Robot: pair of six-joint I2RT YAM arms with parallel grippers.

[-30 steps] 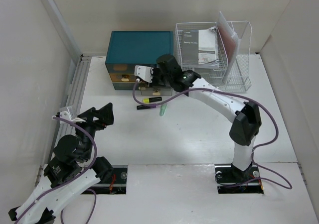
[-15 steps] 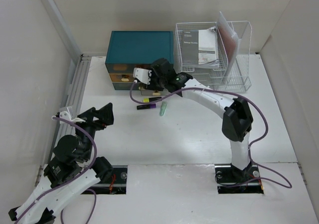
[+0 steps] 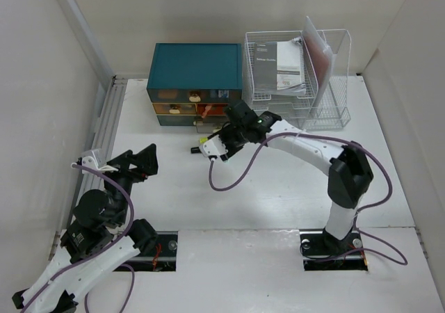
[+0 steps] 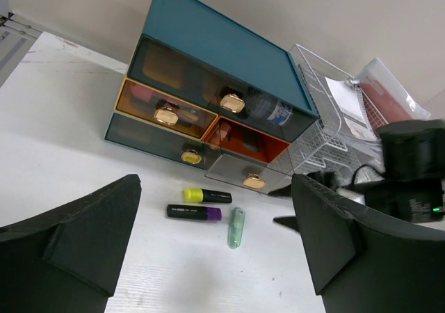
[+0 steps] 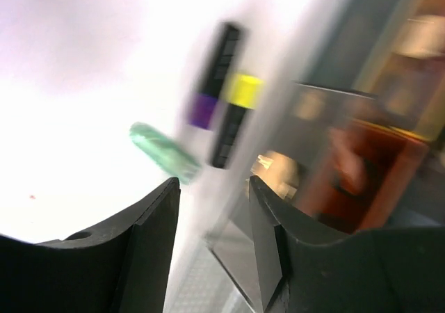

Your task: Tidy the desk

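Lying unstowed beside the drawers [image 4: 208, 69]: yellow highlighter [image 4: 207, 196], purple marker [image 4: 195, 213], green marker [image 4: 236, 228]. Right gripper [image 5: 213, 182] is held narrow and empty over them, left gripper [image 4: 215, 184] spread wide.

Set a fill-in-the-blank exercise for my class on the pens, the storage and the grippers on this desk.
The number of pens lying before the drawer unit is ___. In the top view, the wire rack stands to the ___ of the drawer unit. The left gripper and the right gripper both hold ___.
Missing words: three; right; nothing.
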